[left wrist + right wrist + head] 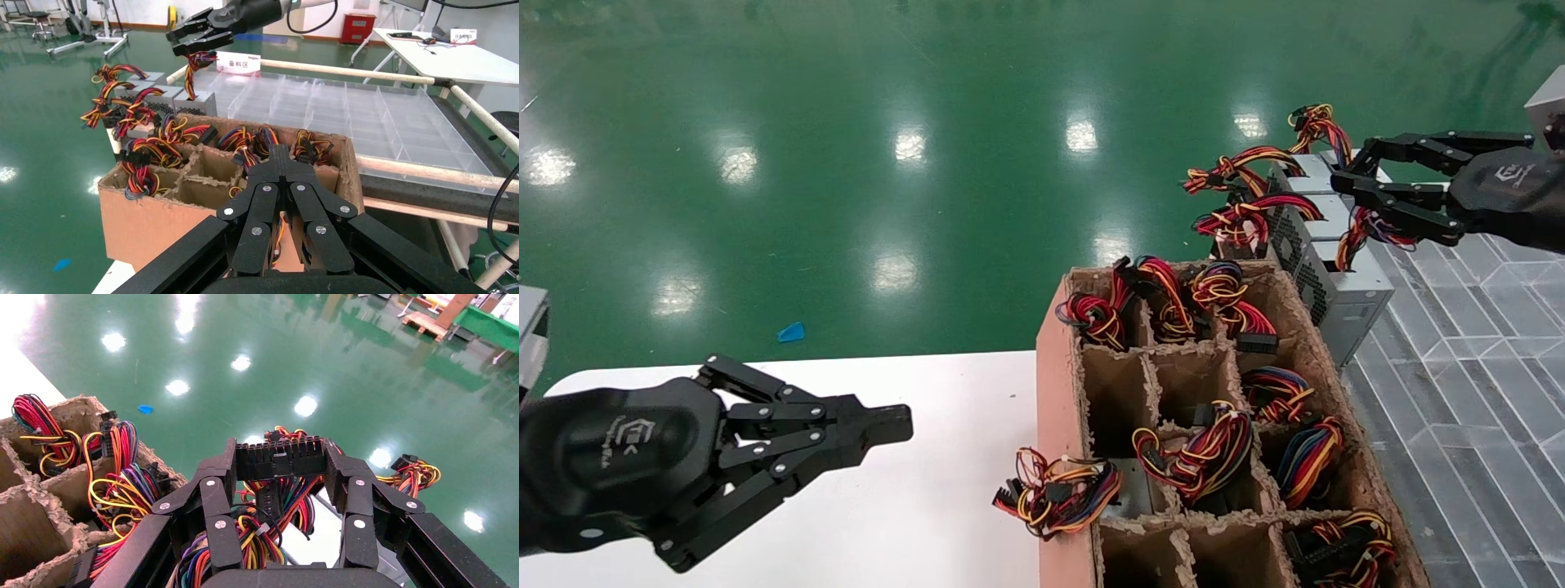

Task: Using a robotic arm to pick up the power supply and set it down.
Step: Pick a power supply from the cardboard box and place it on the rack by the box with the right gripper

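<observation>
Four silver-grey power supplies stand in a row beyond the cardboard box. The nearest power supply (1348,290) (197,103) (321,536) has its coloured wire bundle (1359,229) (245,539) pulled upward. My right gripper (1348,169) (280,458) hovers above it, shut on the bundle's black connector (278,459). The box itself looks level with its neighbours. My left gripper (891,425) (280,153) is shut and empty, held over the white table (928,457) short of the cardboard box.
A brown cardboard box (1054,392) with divider cells holds several wire bundles and supplies. One bundle (1054,490) spills over its left wall. A clear plastic divided tray (1483,343) lies to the right. Green floor lies beyond.
</observation>
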{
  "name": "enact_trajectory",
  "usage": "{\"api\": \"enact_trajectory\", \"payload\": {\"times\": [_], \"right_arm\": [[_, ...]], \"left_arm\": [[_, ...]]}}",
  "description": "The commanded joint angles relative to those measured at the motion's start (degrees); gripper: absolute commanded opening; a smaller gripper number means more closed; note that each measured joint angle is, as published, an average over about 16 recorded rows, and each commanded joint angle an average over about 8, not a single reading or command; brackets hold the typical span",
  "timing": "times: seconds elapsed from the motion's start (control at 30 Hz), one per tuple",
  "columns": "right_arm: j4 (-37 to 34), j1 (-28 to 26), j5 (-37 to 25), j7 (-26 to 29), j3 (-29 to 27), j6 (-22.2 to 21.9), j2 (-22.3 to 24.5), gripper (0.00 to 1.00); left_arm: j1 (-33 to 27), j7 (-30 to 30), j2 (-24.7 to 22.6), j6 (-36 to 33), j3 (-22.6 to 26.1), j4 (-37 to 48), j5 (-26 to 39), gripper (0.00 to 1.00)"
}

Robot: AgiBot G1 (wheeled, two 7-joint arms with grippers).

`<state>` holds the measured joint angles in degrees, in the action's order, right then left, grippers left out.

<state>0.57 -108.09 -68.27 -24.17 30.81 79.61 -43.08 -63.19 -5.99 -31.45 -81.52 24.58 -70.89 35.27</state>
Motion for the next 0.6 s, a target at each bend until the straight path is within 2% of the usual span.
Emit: {"api": "enact_trajectory", "payload": {"times": [0.03,0.6], "right_arm": [[0.0,0.0,-0.1,-0.1,0.1,-0.1,0.0,1.00],[0.3,-1.9,1.1,0.2,-0.8,1.8,1.3,1.00]], "left_arm": [[0.0,0.0,0.0,0.0,0.0,0.0,0.0,0.00],[0.0,0.0,0.0,0.0,0.0,0.0,0.0,0.00]]}}
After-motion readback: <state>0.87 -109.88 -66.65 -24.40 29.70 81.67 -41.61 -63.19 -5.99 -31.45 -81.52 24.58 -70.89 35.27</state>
